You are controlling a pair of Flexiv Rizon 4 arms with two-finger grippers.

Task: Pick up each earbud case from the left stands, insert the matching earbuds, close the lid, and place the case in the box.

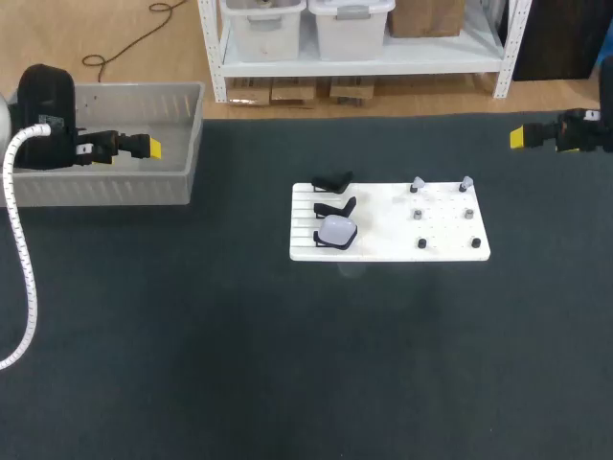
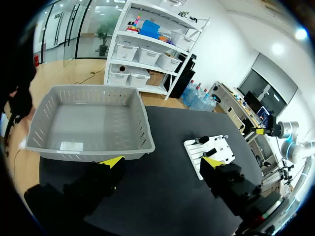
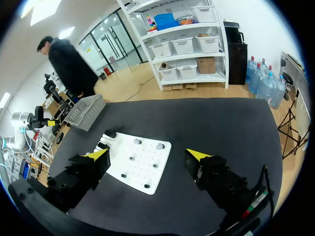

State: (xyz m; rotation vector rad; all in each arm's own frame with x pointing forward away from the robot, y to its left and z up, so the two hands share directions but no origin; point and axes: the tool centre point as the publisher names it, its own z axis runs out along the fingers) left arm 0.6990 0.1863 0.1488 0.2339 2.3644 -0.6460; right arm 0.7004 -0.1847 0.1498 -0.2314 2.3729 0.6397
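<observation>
The left tool [image 2: 162, 163], beside the grey box [image 1: 105, 188], and the right tool [image 3: 147, 156], at the dark surface's [image 1: 287, 374] far right, both gape wide, holding nothing. A pale earbud case [image 1: 337, 230] sits on a black stand [image 1: 321, 240] at the white board's [image 1: 450, 244] left side.
</observation>
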